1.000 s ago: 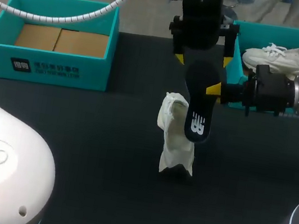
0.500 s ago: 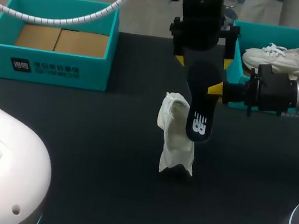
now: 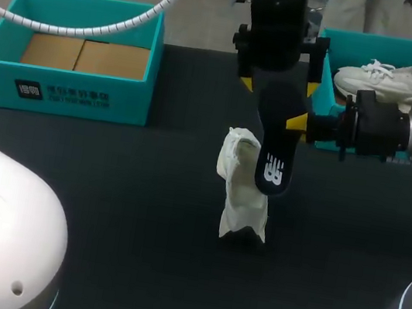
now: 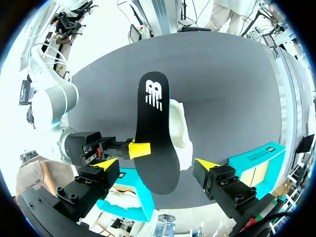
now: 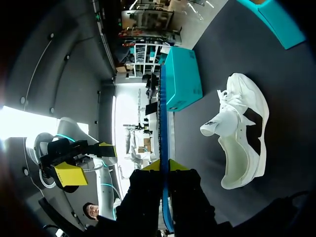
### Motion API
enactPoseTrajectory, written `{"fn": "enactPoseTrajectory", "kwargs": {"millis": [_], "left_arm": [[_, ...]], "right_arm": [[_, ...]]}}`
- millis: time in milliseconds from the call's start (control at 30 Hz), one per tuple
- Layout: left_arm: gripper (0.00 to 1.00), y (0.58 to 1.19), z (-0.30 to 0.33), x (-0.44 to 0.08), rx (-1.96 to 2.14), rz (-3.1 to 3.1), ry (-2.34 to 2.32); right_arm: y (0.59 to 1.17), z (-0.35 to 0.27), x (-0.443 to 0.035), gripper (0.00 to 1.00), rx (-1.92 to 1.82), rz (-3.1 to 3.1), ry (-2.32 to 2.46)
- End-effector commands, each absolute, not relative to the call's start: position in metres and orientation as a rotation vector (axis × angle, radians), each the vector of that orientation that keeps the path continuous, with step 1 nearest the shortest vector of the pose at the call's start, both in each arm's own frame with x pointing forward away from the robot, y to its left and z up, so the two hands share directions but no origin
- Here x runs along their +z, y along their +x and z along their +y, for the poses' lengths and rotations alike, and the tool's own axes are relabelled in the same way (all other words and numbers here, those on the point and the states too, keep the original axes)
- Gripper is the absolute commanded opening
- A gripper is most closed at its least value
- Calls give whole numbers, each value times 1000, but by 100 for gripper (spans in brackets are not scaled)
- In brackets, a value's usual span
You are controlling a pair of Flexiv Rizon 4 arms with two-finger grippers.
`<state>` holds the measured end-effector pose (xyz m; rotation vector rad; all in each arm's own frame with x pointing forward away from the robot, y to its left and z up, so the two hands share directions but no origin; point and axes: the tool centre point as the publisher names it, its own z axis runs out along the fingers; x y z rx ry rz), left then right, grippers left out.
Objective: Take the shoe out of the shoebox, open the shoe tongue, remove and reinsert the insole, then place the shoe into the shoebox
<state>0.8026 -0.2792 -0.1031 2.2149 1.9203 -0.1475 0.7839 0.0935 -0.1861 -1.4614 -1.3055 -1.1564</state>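
The insole (image 3: 274, 146) has been held almost still since the earlier frames. At upper left the shoebox (image 3: 75, 87) is seen without a shoe, the white shoe (image 3: 239, 195) is stood at centre, and just right of it the insole is hung untouched between the wide-spread fingers of the left gripper (image 4: 156, 163) and is pinched by the right gripper (image 3: 298, 124) from the right. Unboxing and insole removal are judged done; reinsertion and boxing are left.
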Motion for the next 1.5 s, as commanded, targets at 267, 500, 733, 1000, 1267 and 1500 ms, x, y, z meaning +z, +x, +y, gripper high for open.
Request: {"fn": "enactPoseTrajectory", "kwargs": {"millis": [267, 500, 733, 1000, 1267, 1500], "left_arm": [[100, 802, -278, -104, -147, 1919, 2214], [100, 802, -278, -104, -147, 1919, 2214], [100, 804, -277, -107, -186, 1901, 2195], [100, 803, -273, -112, -431, 1863, 2098], [100, 809, -264, -117, -528, 1797, 1936], [100, 813, -257, -124, -618, 1740, 1816]], "right_arm": [[783, 94, -186, 0, -1157, -1305, -1467], [783, 94, -186, 0, -1157, -1305, -1467], [783, 93, -185, 0, -1164, -1290, -1469], [784, 87, -175, 0, -1224, -1179, -1473], [786, 86, -167, 0, -1224, -1126, -1469], [790, 86, -155, 0, -1214, -1121, -1474]]}}
